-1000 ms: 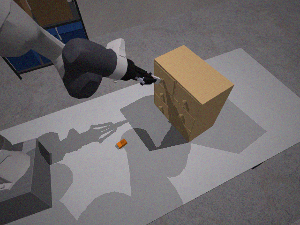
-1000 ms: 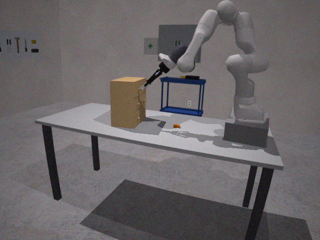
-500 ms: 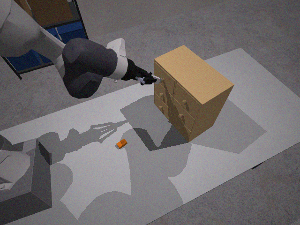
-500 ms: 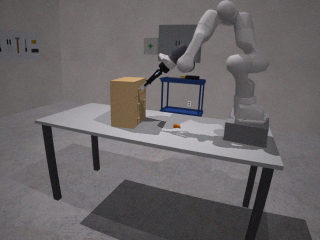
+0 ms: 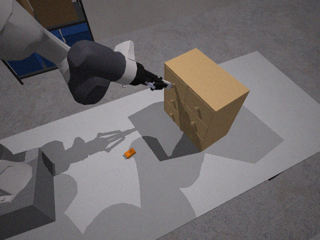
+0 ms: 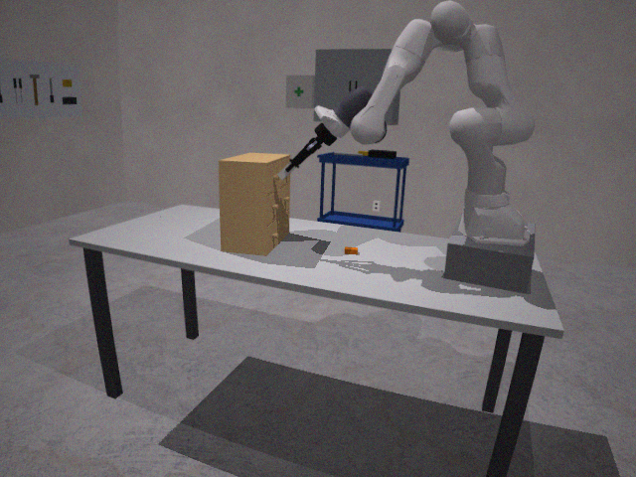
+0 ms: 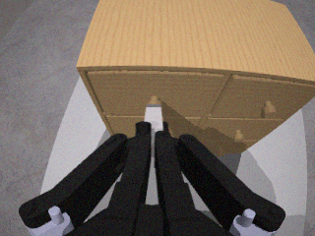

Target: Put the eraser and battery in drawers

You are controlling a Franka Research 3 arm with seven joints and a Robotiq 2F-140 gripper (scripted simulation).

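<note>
end effector (image 5: 168, 85) (image 6: 282, 174) (image 7: 154, 115) closed, empty, at left top knob; wrist view lacks orange block (image 5: 130, 153) (image 6: 351, 250).

Top view: high above table (image 5: 165, 198) (image 6: 318, 287), looking steeply down, chest (image 5: 206, 80) (image 6: 246, 205) (image 7: 197, 34) fronts visible obliquely. Exterior view: farthest back, beside table, slightly above tabletop, facing across toward wall (image 6: 205, 133); whole arm (image 6: 488, 112) fits. Wrist view: closest, looking along gripper (image 5: 155, 82) (image 6: 308, 149) (image 7: 154, 115) down at chest. Top and exterior share tabletop, chest, robot base (image 5: 43, 191) (image 6: 488, 261).
</note>
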